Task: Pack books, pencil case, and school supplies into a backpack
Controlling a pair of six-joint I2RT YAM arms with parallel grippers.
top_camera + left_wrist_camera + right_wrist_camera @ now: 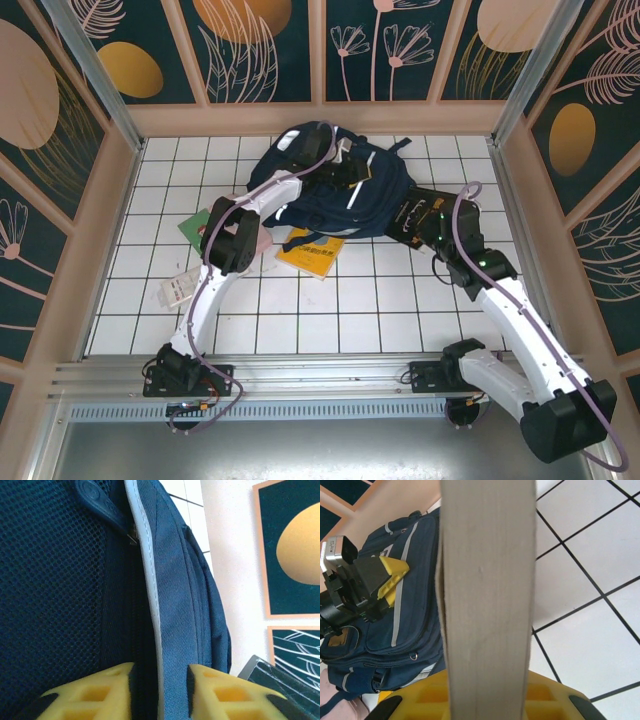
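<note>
The navy backpack [375, 195] lies at the back middle of the tiled table. My left gripper [325, 152] is on its top, closing on a fabric edge with white piping [152, 605], which runs between the yellow fingers [112, 692]. My right gripper [438, 222] is shut on the black book [412, 212], held just right of the backpack. In the right wrist view the book's pale page edge [487, 580] stands upright between the jaws, with the backpack [410, 615] to its left. An orange-yellow book [312, 252] lies in front of the backpack.
A green book [193, 226] and a whitish printed packet [180, 290] lie at the left. A pink item [264, 243] pokes out by the left arm. Patterned walls [320, 50] and metal posts enclose the table. White tiles [590, 605] lie to the right of the held book.
</note>
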